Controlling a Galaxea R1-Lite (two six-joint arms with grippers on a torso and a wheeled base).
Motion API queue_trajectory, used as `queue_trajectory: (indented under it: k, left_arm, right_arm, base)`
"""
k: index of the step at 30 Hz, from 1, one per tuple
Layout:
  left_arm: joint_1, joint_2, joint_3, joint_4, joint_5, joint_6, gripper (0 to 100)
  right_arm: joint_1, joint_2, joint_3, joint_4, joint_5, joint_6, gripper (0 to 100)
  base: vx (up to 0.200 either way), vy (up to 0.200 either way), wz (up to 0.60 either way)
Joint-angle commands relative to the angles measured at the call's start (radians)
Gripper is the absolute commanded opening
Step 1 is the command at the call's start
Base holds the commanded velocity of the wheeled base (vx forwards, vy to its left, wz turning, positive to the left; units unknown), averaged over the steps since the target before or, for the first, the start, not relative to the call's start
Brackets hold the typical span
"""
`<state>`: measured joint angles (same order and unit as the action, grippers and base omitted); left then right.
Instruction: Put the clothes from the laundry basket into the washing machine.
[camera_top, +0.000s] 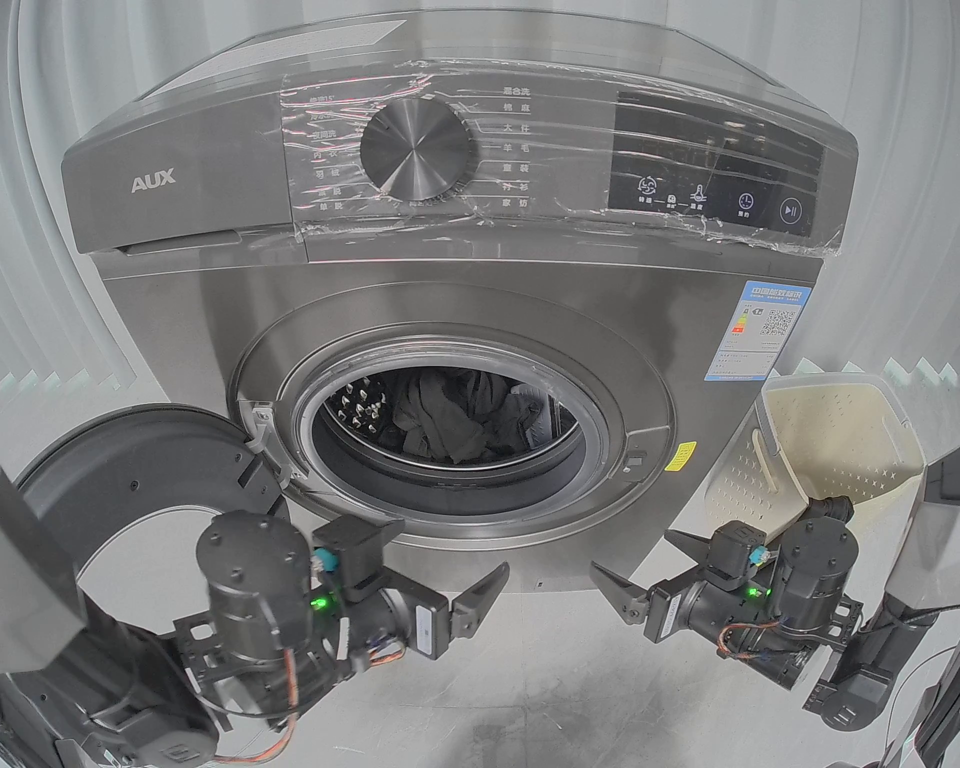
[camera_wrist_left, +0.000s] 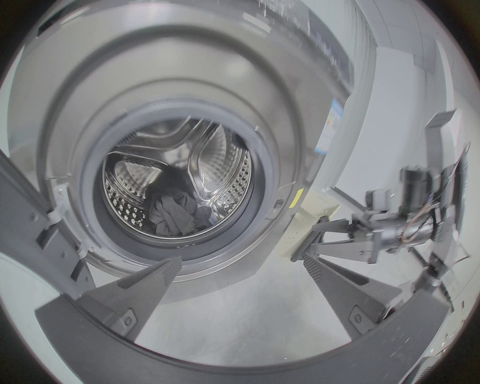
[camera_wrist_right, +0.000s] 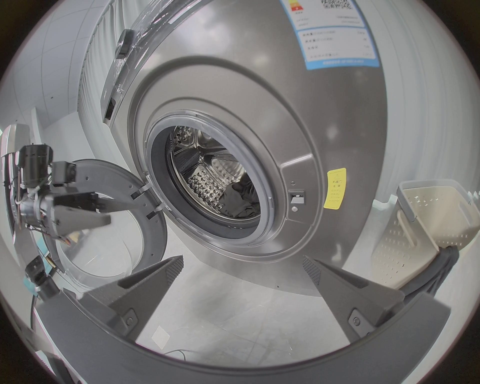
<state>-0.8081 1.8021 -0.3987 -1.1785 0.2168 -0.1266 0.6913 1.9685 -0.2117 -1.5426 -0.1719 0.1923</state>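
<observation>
Showing the loading stance: left gripper (camera_wrist_left: 240, 262) and right gripper (camera_wrist_right: 240, 260) hung empty, jaws apart, before the washing machine (camera_top: 470, 290), whose door (camera_top: 130, 470) stood swung aside for access. Dark clothes (camera_top: 455, 410) lay in the drum; the laundry basket (camera_top: 850, 440) leaned near the right arm.

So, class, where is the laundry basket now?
In the head view, the laundry basket stands on the robot's right, beside the washing machine, behind the right gripper.

clothes (camera_wrist_left: 172, 216) inside washing machine (camera_wrist_left: 280, 100) (dark heap) | left gripper (camera_wrist_left: 241, 261) spread wide, empty
</observation>
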Motion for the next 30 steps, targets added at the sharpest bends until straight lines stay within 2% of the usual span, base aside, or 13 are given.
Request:
queue_trajectory:
  k: [1,2,6,11,14,16,19,22,26,30]
  left_arm:
    - [-0.037,-0.247,0.155,-0.012,0.022,-0.062,100]
    - [-0.037,-0.247,0.155,-0.012,0.022,-0.062,100]
    - [-0.019,-0.325,0.213,-0.012,0.065,-0.061,100]
    - [-0.01,-0.402,0.251,-0.007,0.092,-0.057,100]
    - [0.029,-0.461,0.285,0.003,0.092,-0.031,100]
    - [0.049,-0.481,0.301,0.002,0.09,-0.016,100]
    - [0.066,-0.515,0.313,0.003,0.084,-0.013,100]
    - [0.086,-0.55,0.333,0.007,0.084,0.002,100]
    - [0.13,-0.587,0.38,0.005,0.081,0.054,100]
    - [0.171,-0.642,0.397,0.017,0.079,0.065,100]
  right_arm:
    - [0.002,-0.096,0.086,0.001,-0.038,-0.013,100]
    - [0.002,-0.096,0.086,0.001,-0.038,-0.013,100]
    - [-0.01,-0.169,0.189,0.001,-0.041,-0.014,100]
    - [-0.058,-0.232,0.212,0.01,-0.043,-0.017,100]
    - [-0.095,-0.277,0.212,0.016,-0.04,-0.053,100]
    - [-0.098,-0.295,0.212,0.024,-0.038,-0.059,100]
    - [-0.098,-0.324,0.212,0.065,-0.038,-0.059,100]
    - [-0.113,-0.395,0.212,0.173,-0.04,-0.059,100]
    - [-0.144,-0.519,0.212,0.315,-0.043,-0.059,100]
    - [-0.164,-0.665,0.212,0.466,-0.046,-0.054,100]
  base:
    - [0.0,0.0,0.0]
    - [0.0,0.0,0.0]
    - [0.0,0.0,0.0]
    - [0.0,0.0,0.0]
    - [-0.067,0.0,0.0]
    - [-0.2,0.0,0.0]
    - [-0.2,0.0,0.0]
    - [-0.2,0.0,0.0]
    - [-0.2,0.0,0.0]
    - [-0.2,0.0,0.0]
